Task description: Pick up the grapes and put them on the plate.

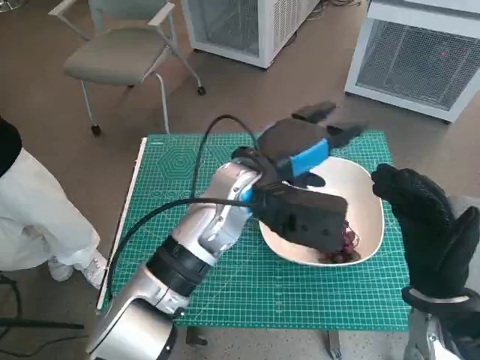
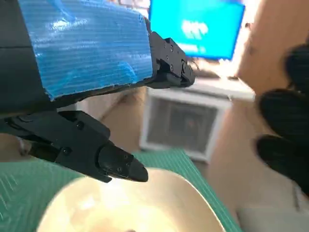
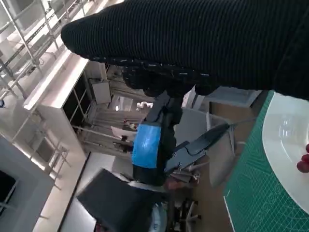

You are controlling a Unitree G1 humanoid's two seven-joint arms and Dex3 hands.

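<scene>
The white plate [image 1: 371, 196] sits toward the right side of the green cutting mat [image 1: 187, 180], which covers the table almost to its edges. The grapes [image 1: 343, 251] lie at the plate's near rim. The left robot hand [image 1: 304, 150] hovers above the plate, fingers spread, empty. The right robot hand [image 1: 424, 214] is raised beside the plate's right edge, fingers apart, holding nothing.

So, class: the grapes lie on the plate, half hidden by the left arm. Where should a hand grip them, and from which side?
Take the grapes by the top of the bunch, fingers closing across the cluster, and come from above. They sit low on the near part of the plate, whose raised rim probably blocks a sideways approach. No stem is clear enough to pinch. The left hand hovers open above.
</scene>
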